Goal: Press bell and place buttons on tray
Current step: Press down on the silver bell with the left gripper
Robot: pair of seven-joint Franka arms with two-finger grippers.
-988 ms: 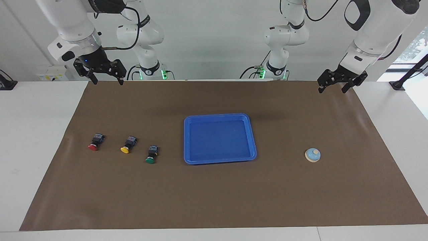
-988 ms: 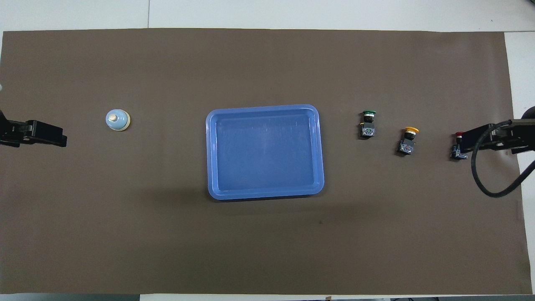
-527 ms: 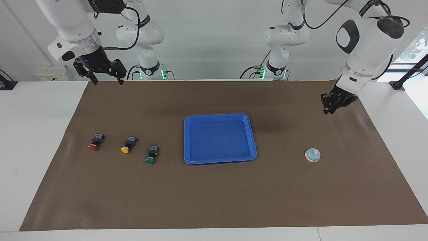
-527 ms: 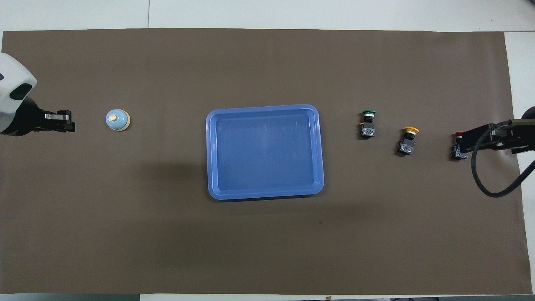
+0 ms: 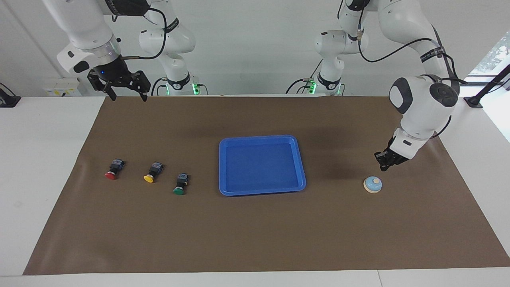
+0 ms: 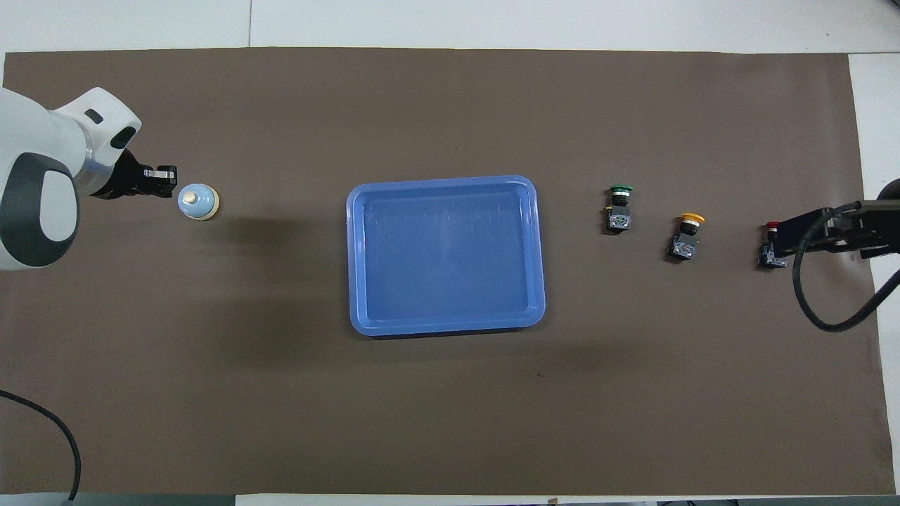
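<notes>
Blue tray (image 5: 302, 167) mid-table (empty), bell (image 5: 373, 185), three buttons (image 5: 148, 172) flanking

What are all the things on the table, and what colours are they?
bell: 1, light blue dome on a cream base, cream knob on top; on the mat toward the left arm's end of the table.
tray: 1, blue; middle of the mat, nothing in it.
red button: 1, red cap, black body; closest to the right arm's end.
yellow button: 1, yellow cap, black body; between the red and green ones.
green button: 1, green cap, black body; closest to the tray.
mat: 1, brown; covers the white table.
left gripper: 1, black, shut; low above the mat beside the bell, not touching it.
right gripper: 1, black, open; waits raised over the mat's end by the red button.
</notes>
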